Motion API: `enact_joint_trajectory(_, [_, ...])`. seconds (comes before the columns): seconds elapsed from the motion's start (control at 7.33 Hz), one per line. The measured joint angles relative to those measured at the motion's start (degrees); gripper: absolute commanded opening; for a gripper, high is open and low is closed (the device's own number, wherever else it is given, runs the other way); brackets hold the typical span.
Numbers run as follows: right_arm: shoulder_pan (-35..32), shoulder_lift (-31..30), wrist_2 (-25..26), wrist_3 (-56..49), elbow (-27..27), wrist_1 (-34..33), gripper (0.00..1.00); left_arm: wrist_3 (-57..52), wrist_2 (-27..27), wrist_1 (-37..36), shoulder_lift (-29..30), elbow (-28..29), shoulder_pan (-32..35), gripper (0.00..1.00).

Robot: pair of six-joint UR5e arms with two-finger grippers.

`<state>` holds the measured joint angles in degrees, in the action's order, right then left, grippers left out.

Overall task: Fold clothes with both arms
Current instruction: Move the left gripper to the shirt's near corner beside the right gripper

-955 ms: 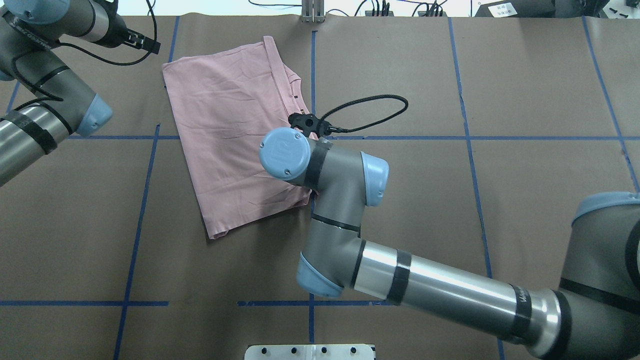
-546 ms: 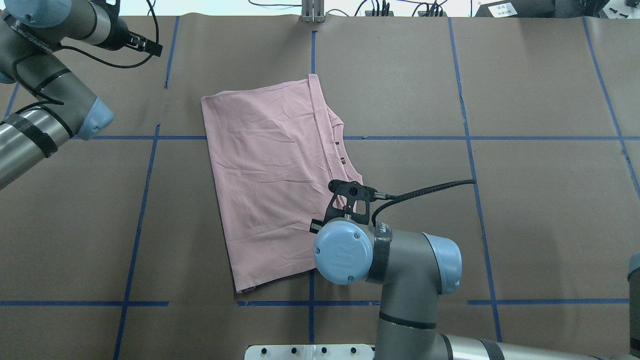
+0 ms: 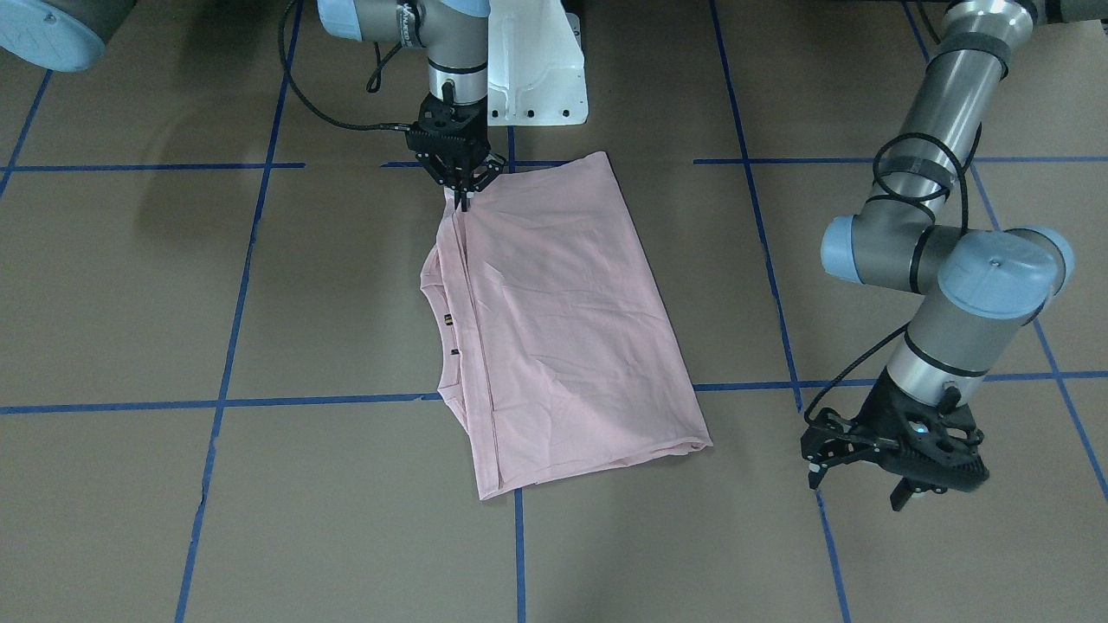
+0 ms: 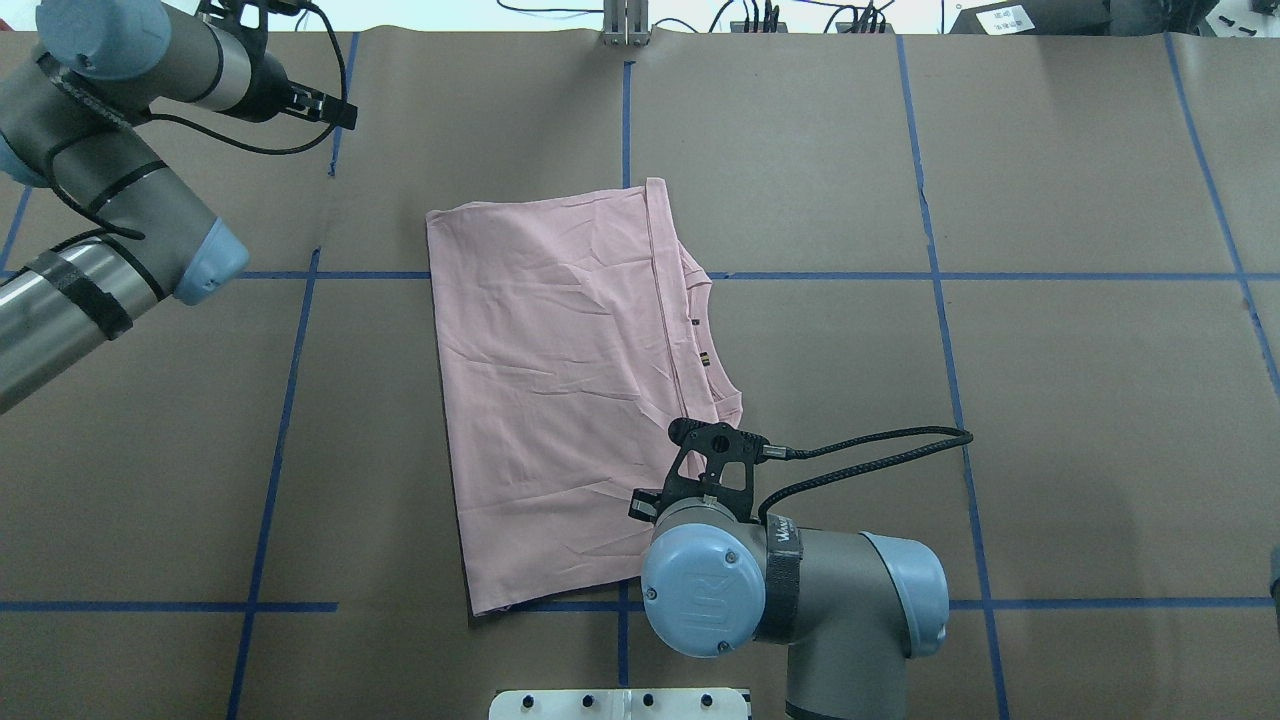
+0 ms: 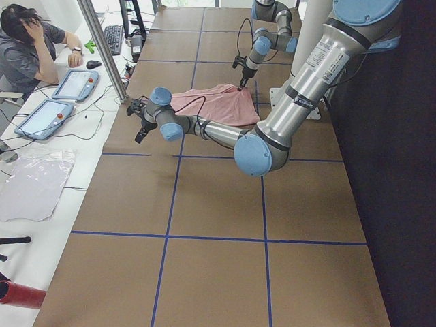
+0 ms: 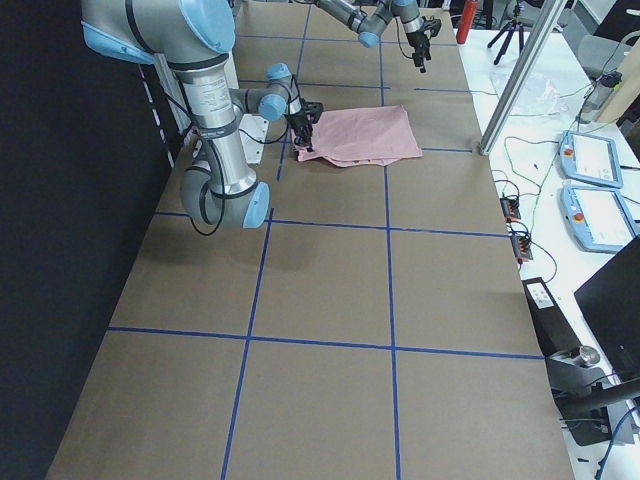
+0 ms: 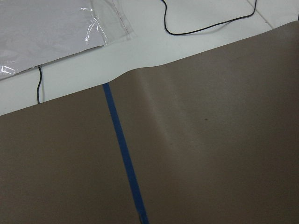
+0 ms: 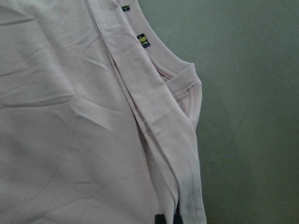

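Observation:
The pale pink T-shirt (image 4: 560, 400) lies folded and flat on the brown table, print hidden, its ribbed collar (image 8: 154, 121) along the robot's right side. My right gripper (image 3: 461, 201) is shut on the shirt's near right corner, close to the robot's base. In the right wrist view the gripper (image 8: 168, 219) pinches the cloth at the picture's bottom edge. In the overhead view its wrist hides the fingers. My left gripper (image 3: 857, 486) is open and empty, above bare table at the far left, well away from the shirt (image 3: 563, 329). The left wrist view shows table but no shirt.
The white pedestal base (image 3: 537, 78) stands just behind the right gripper. Blue tape lines (image 4: 290, 400) cross the brown paper. Beyond the far table edge lie a clear plastic bag (image 7: 46, 32) and cables. An operator (image 5: 30, 48) sits at a side desk with tablets.
My right gripper has dragged the shirt toward the robot's base and to the robot's right. The left arm has shifted only slightly at the far left.

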<state>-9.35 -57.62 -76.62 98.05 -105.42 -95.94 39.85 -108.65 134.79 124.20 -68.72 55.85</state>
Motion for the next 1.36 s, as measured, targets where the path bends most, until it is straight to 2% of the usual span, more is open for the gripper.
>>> enact_joint_trajectory(0.14, [0.2,0.0,0.4,0.3,0.0,-0.1,0.0,5.3,-0.1,-0.4,-2.3,-4.7,-2.2,1.0])
enact_joint_trajectory(0.27, [0.2,-0.1,0.5,0.4,0.0,-0.1,0.0,11.0,0.1,-2.1,-6.3,-12.0,-5.4,1.0])
enact_joint_trajectory(0.55, [0.3,-0.1,0.6,0.5,0.0,-0.1,0.0,22.7,2.2,-9.5,-15.8,-30.1,-14.2,1.0])
enact_joint_trajectory(0.68, [0.3,-0.1,0.6,0.5,0.0,-0.1,0.0,30.8,5.4,-11.8,-20.0,-37.3,-20.1,0.85])
enact_joint_trajectory(0.82, [0.3,-0.1,0.6,0.5,0.0,-0.1,0.0,41.3,10.2,-12.7,-22.8,-41.6,-26.9,0.67])
enact_joint_trajectory(1.09, [0.3,0.0,0.6,0.5,-0.2,-0.1,0.0,61.6,20.2,-13.7,-24.4,-44.1,-38.5,0.64])
enact_joint_trajectory(1.36, [0.2,-0.1,0.6,0.5,-0.5,-0.1,0.0,71.6,24.4,-16.3,-24.3,-44.6,-44.2,0.64])
